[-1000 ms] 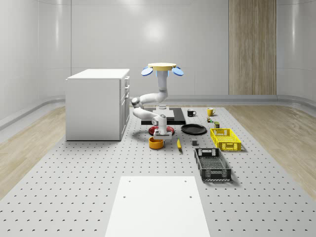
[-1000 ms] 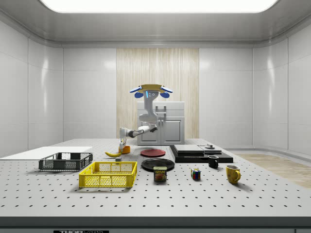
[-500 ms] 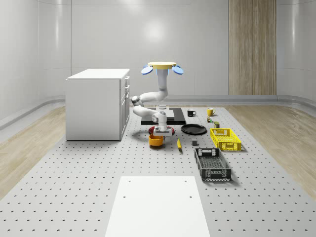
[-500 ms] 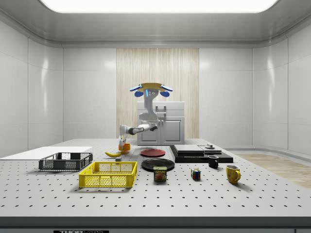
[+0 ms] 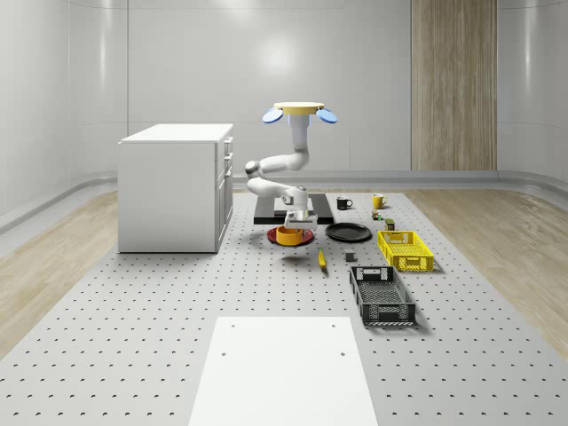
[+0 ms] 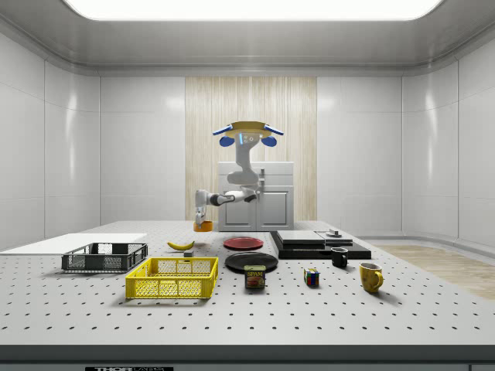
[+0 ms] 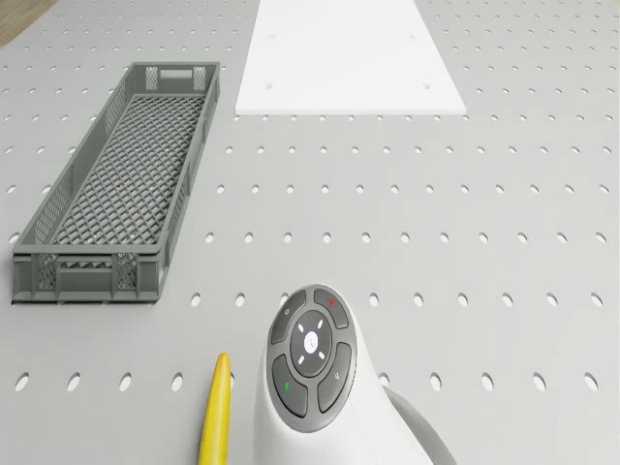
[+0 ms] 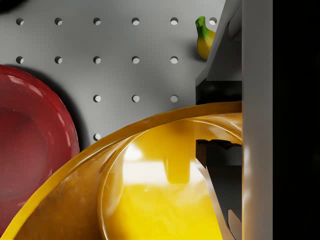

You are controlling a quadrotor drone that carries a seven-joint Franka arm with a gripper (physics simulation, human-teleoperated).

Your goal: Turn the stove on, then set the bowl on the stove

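Observation:
The orange bowl [image 5: 286,235] hangs in the air, with its shadow on the table below it. It is in front of the red plate [image 5: 303,238]. My gripper [image 5: 299,222] is shut on the bowl's rim. In the wrist view one finger [image 8: 220,65] sits outside the rim and the other inside the bowl [image 8: 160,195]. From the side, the bowl [image 6: 203,226] is well above the table under the gripper [image 6: 202,217]. The black stove [image 5: 293,209] lies beyond the plate; at the side view's right the stove [image 6: 317,244] has a knob on top. The drone [image 5: 298,109] hovers above the red plate.
A banana [image 5: 321,258] lies near the bowl's shadow. A black pan [image 5: 348,232], a yellow basket [image 5: 405,249] and a grey crate [image 5: 381,295] stand at the whole-scene view's right. A white cabinet [image 5: 174,186] stands left. Mugs [image 5: 343,203] sit beside the stove, and a white sheet [image 5: 282,368] lies in front.
The bowl has been raised from the table and carried a little to the whole-scene view's right. The drone has shifted to the whole-scene view's right and the arm has drawn up.

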